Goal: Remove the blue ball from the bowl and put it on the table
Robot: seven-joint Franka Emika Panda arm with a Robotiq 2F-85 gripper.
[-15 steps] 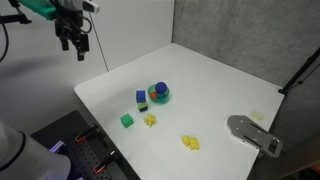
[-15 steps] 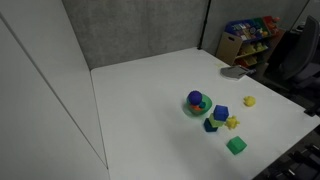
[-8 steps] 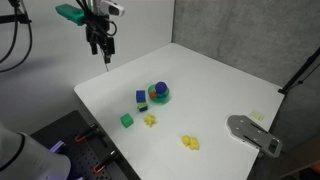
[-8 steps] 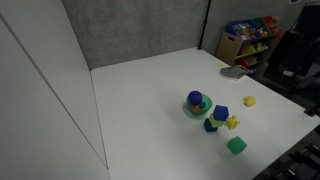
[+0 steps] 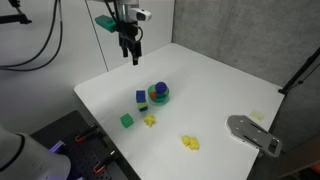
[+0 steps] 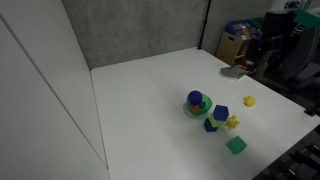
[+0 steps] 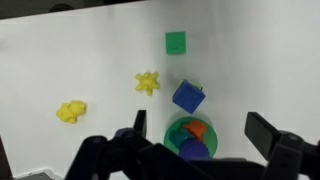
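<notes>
Ball (image 5: 158, 89) (blue) in bowl (image 5: 161, 100) | gripper (image 5: 132, 58) raised, well apart from it | jaws apparently spread

The claw (image 5: 132, 59) is black all over, below a white wrist segment (image 5: 128, 13) that carries a teal-green block (image 5: 105, 20) on its left side. Thin black cables (image 5: 48, 40) loop away from the arm to the left. In the wrist view the claw shows as chunky, dark, angular fingers (image 7: 268, 135) (too blurred for finer detail).

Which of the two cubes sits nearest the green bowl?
The blue cube, right beside the bowl; the green cube sits farther off, beyond it.
</notes>
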